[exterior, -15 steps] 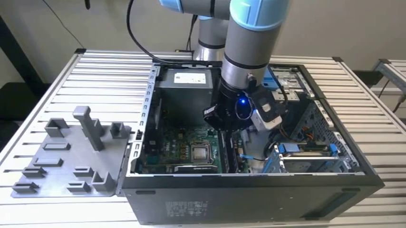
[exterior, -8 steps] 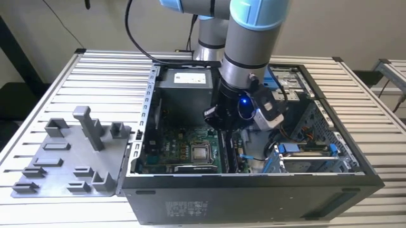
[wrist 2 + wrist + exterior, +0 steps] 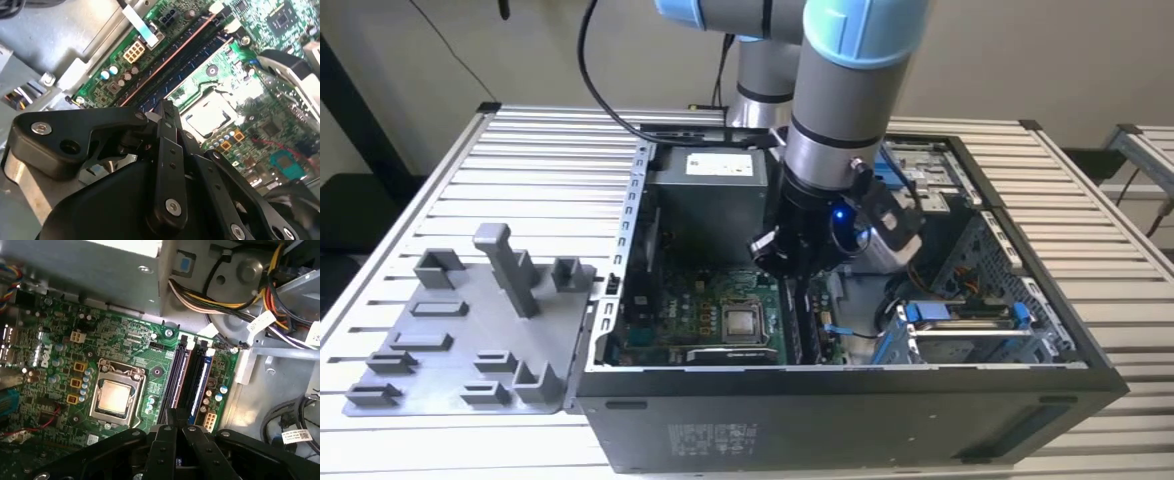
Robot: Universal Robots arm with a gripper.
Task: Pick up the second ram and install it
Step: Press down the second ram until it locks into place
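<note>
One thin dark blue-green circuit-board stick (image 3: 199,390) lies lengthwise in the black slots just ahead of the tool (image 3: 176,416), whose fingertips are pressed together, at lower centre of the first wrist view.

Blue-green second ram (image 3: 201,385) in motherboard slot

Room over the memory slots (image 3: 187,377) is tight: power supply box (image 3: 707,195) one side, drive cage (image 3: 961,325) the other. Loose cables (image 3: 235,297) crowd the slot ends.
</note>
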